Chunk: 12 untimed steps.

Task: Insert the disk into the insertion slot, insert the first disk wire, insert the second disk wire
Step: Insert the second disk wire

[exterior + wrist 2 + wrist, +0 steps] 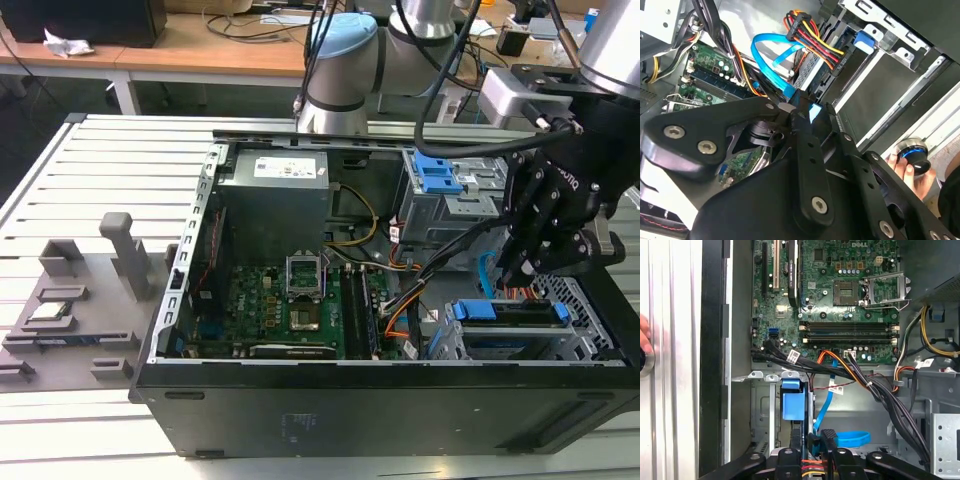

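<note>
The flat silver disk in its bright blue plastic carrier [510, 311] sits inside the boxy, perforated grey metal insertion slot [585, 305] at the lower right of the exterior view. Its long blue edge runs across the frame. The black gripper [520, 268] hangs just above that edge, its 2 fingers pinched together on the connector of a flat blue data wire [771, 47]. The connector looks close to the disk's end but not yet seated.

blue-framed disk [510, 312] — grey, hole-patterned insertion slot [588, 300] — green motherboard [290, 300], blue wire [765, 47]
</note>
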### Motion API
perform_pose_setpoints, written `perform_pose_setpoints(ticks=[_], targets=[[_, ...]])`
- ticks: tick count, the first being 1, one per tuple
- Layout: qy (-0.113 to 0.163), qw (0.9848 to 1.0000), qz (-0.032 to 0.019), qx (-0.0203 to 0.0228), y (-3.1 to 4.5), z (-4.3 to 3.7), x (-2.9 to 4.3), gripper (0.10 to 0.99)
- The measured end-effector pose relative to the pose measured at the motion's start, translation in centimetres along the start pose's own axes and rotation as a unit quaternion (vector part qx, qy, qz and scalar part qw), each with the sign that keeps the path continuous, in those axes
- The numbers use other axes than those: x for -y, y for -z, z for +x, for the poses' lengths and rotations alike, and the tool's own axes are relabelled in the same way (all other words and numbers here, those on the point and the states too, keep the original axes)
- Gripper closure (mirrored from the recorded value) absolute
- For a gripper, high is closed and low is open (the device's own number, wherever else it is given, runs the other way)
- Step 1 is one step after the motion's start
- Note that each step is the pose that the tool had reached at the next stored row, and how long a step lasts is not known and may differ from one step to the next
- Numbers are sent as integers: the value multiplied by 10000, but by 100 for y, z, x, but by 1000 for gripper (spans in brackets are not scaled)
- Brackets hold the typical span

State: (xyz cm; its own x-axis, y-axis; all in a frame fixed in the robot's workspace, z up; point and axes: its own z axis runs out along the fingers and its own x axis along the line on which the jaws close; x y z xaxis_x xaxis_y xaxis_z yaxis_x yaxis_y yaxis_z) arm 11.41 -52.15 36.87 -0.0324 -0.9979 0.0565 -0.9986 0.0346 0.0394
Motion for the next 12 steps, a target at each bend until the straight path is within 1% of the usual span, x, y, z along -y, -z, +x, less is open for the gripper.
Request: perform_pose_setpoints(ticks=[5, 7, 12], targets=[[0, 10000, 0, 1, -1, 0, 0, 784], [0, 10000, 0, 0, -1, 0, 0, 925], [0, 10000, 0, 1, -2, 1, 0, 925]])
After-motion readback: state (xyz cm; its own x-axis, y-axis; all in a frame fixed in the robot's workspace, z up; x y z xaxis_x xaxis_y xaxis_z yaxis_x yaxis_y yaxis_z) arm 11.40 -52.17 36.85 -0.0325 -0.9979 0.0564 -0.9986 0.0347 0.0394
